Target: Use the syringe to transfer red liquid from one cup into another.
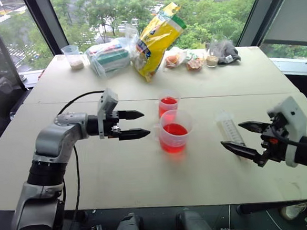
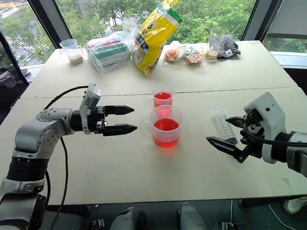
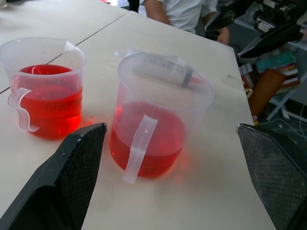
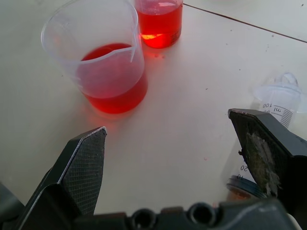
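Observation:
The wider cup (image 1: 174, 130) stands mid-table, about a third full of red liquid (image 1: 174, 130). Just behind it is the narrower cup (image 1: 168, 104), also holding red liquid. My left gripper (image 1: 146, 123) hangs open, level, pointing at the wider cup from its left, a short gap away. The syringe (image 1: 229, 128) lies flat on the table to the cups' right. My right gripper (image 1: 231, 134) is open at the syringe's near end, with nothing between its fingers. In the right wrist view the syringe (image 4: 276, 108) lies beside one finger (image 4: 261, 153), partly hidden by it.
Along the table's far edge sit a yellow bag (image 1: 156, 38), clear bags of packets (image 1: 110, 57), a clear cup of beige grains (image 1: 75, 57), small snack items (image 1: 186, 60) and a dark bundle (image 1: 224, 52). A person in a white shirt (image 3: 184, 12) is beyond the table.

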